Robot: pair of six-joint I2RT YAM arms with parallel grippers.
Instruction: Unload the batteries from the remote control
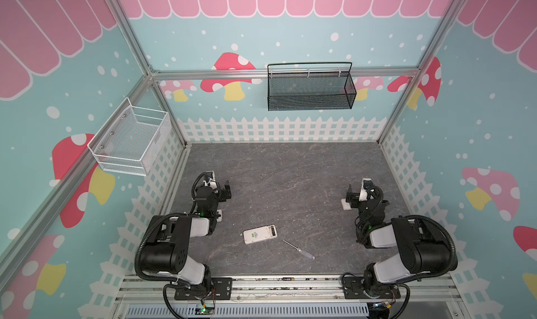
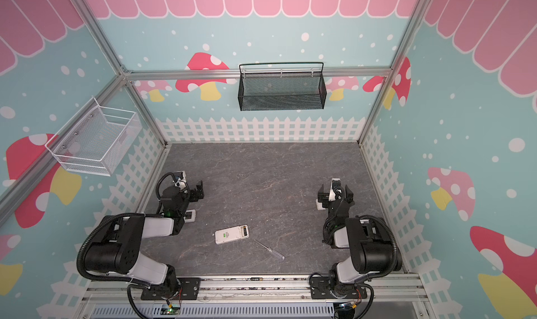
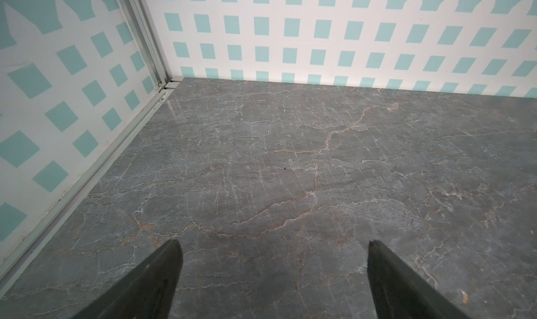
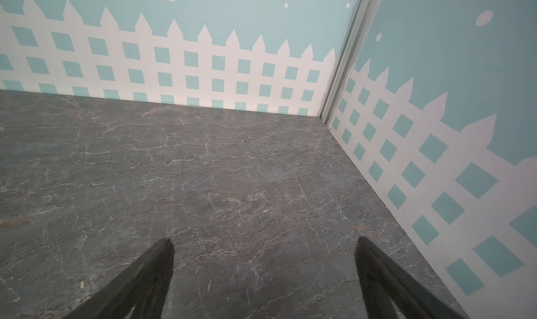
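STEP: extraction pending; slim dark-gold battery (image 1: 272,232) seated in flat white rectangular remote control (image 1: 255,236) | CLAWS: left gripper (image 3: 273,243), right gripper (image 4: 263,240) released, empty | NEXT: approach; lever battery out

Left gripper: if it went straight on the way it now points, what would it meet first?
Nothing stands in its path: the left gripper, jaws open, faces bare table, then the fence-printed back wall. Whether it would touch the table before the wall is unclear.
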